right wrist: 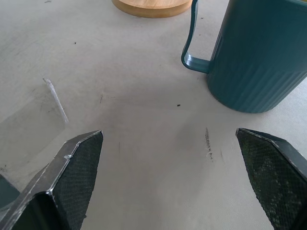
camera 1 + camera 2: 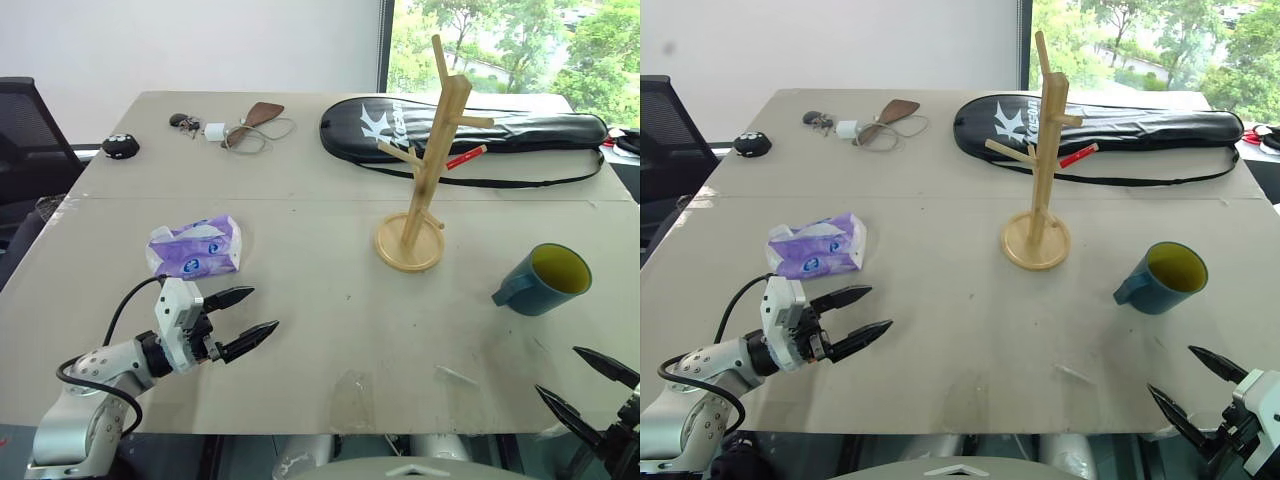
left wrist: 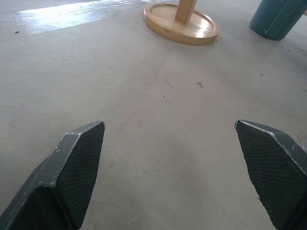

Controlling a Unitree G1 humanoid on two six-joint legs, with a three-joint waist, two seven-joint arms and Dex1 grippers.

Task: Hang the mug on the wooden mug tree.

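Seen from the head camera, a pale grey tabletop is spread with the task's pieces. The mug, teal-blue outside and yellow-green inside, is stood upright near the right edge, its loop handle turned toward the wooden mug tree. The tree is planted on its round disc base near the middle of the tabletop, well apart from the mug, with no peg occupied. Behind it a black racket bag is laid across the far side; a purple tissue pack is placed to the left, and a small black object, keys with a white plug and a brown leather piece are scattered along the far left. The left gripper is held low over the near left of the tabletop, its fingers spread apart and empty. The right gripper is held at the near right corner, short of the mug, fingers parted and nothing gripped.

In the left wrist view, the two black fingers are shown wide apart over bare tabletop, with the tree's base and the mug's lower wall seen beyond.

In the right wrist view, the fingers are splayed fully, nothing between them; the ribbed mug and its handle are framed just ahead, untouched.
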